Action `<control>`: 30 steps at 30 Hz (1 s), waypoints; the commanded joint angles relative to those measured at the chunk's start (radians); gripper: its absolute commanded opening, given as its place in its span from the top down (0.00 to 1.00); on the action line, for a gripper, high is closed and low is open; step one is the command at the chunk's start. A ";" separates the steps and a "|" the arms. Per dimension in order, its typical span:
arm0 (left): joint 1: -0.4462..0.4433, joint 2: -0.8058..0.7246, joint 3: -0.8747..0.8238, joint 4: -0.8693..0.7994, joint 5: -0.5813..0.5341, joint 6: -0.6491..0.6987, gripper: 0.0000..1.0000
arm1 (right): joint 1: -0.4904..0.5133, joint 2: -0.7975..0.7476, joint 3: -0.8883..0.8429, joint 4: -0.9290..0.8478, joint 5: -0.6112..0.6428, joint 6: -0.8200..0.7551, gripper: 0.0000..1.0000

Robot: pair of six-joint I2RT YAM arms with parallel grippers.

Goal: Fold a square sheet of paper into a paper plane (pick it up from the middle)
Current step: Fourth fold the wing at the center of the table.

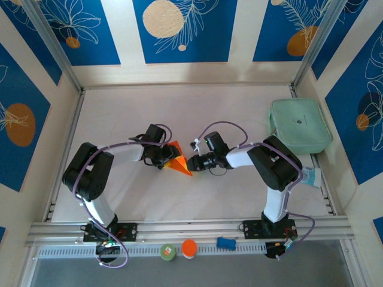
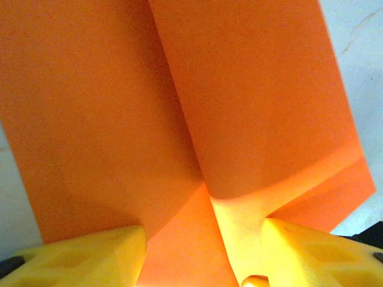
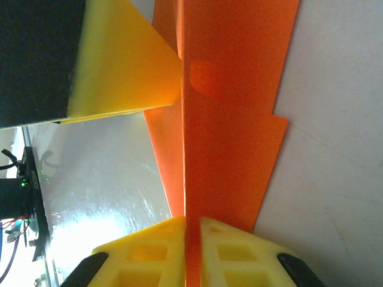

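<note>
The orange square sheet of paper, folded into a pointed paper plane (image 1: 179, 162), lies with its sides spread at the middle of the table between both grippers. My right gripper (image 1: 192, 162) comes in from the right. In the right wrist view its yellow fingers (image 3: 161, 245) are pinched together on the plane's (image 3: 233, 119) folded spine, so my right gripper (image 3: 191, 224) is shut on it. My left gripper (image 1: 165, 156) is at the plane's left end. Its yellow jaws stand apart, and the creased paper (image 2: 239, 89) runs between them at my left gripper (image 2: 203, 236). One left finger (image 3: 125, 66) touches the plane's side.
A mint-green case (image 1: 299, 125) lies at the back right of the table. On the front rail sit a small greenish round piece (image 1: 168, 252), a round orange disc (image 1: 189, 248) and a small blue object (image 1: 225, 243). Blue-patterned walls enclose the table on three sides.
</note>
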 commanded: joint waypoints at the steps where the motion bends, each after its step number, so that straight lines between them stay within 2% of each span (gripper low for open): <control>1: -0.009 0.080 -0.043 -0.130 -0.076 -0.001 0.41 | 0.005 0.025 0.024 -0.014 -0.016 -0.011 0.86; 22: -0.009 0.085 -0.045 -0.136 -0.074 -0.007 0.40 | 0.038 0.011 0.053 -0.075 0.102 -0.040 0.81; 30: -0.009 0.078 -0.046 -0.137 -0.075 -0.007 0.40 | 0.029 0.015 0.052 -0.069 0.076 -0.033 0.89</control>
